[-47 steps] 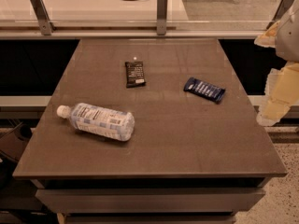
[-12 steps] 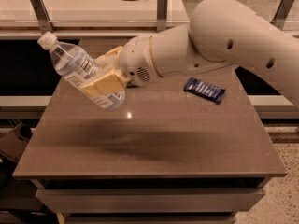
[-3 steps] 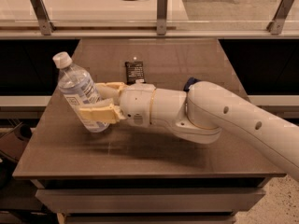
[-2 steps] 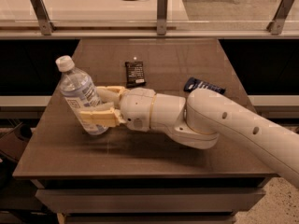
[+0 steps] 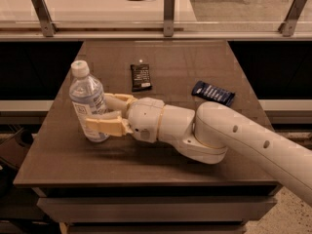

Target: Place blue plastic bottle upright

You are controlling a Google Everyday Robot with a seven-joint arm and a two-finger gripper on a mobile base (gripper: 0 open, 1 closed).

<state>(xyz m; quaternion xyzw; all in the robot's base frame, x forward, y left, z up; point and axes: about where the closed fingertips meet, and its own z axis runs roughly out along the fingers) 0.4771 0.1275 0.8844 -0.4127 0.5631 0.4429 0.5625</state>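
The blue plastic bottle [image 5: 87, 96] stands upright on the brown table [image 5: 195, 57] near its left edge, white cap up, base on the surface. My gripper [image 5: 99, 112] reaches in from the right and is shut on the bottle's lower half. One tan finger [image 5: 102, 126] lies across the front of the bottle, the other [image 5: 118, 100] behind it. The white arm runs from the gripper to the lower right corner.
A black snack wrapper [image 5: 140, 77] lies flat at the table's middle back. A dark-blue snack wrapper [image 5: 212, 92] lies to the right, just beyond my arm. A glass rail with metal posts [image 5: 168, 9] runs along the far edge.
The bottle lay on its side at first, then was lifted in my gripper. Over the last second it has settled from a slight tilt to upright on the table, still gripped.
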